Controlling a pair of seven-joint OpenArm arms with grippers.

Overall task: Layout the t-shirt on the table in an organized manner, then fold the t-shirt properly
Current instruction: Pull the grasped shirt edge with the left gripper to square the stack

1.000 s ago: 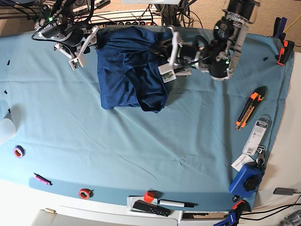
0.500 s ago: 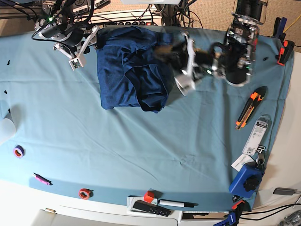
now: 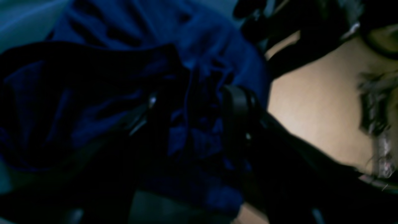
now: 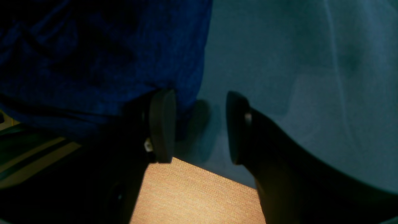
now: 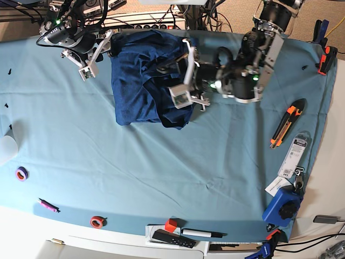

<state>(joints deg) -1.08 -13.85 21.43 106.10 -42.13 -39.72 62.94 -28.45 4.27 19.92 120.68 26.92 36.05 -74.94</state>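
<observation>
T-shirt (image 5: 141, 75) sits bunched in a rough folded heap at the far edge of the surface (image 5: 161, 162), between the two sets of jaws. Left gripper (image 5: 182, 75) is over the shirt's side nearest its arm; in the left wrist view the jaws stand apart with crumpled navy fabric lying between and around them, too dark and blurred to tell if cloth is pinched. Right gripper (image 4: 199, 124) jaws about half open, nothing held: one finger (image 4: 162, 124) just touches the shirt's edge, the other hangs over bare teal cloth. Box cutter (image 5: 285, 123) lies well clear, beyond the left arm.
</observation>
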